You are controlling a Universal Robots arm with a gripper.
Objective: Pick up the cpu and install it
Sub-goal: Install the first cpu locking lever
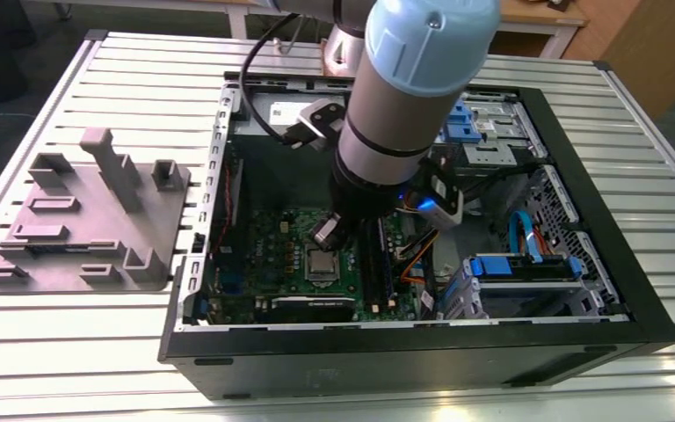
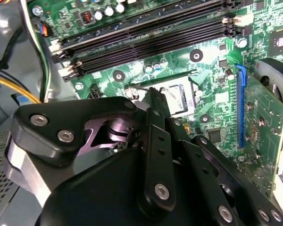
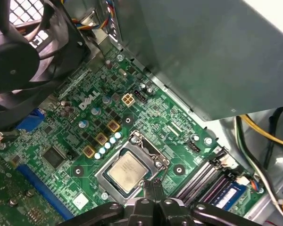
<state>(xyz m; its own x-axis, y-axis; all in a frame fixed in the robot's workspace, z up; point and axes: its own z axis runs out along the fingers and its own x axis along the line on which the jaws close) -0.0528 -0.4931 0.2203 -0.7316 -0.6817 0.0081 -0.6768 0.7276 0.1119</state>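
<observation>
The cpu point(image 3: 127, 171), a small square chip with a silvery top, lies flat inside the metal-framed socket point(image 3: 105, 165) on the green motherboard point(image 3: 61, 141). In the exterior view the cpu point(image 1: 320, 262) shows just below the arm's tip. My gripper point(image 3: 151, 187) hovers right beside the socket's edge, its two black fingers pressed together with nothing between them. In the second wrist view the gripper's black linkage covers the foreground, and my gripper point(image 2: 155, 96) ends at the socket point(image 2: 177, 100).
The motherboard lies in an open black computer case point(image 1: 420, 356) on a slatted table. Long black memory slots point(image 2: 146, 35) run beside the socket. A black fan point(image 3: 19, 56), a grey metal wall point(image 3: 203, 52), loose cables point(image 3: 259, 136) and a green expansion card point(image 2: 257, 127) crowd around.
</observation>
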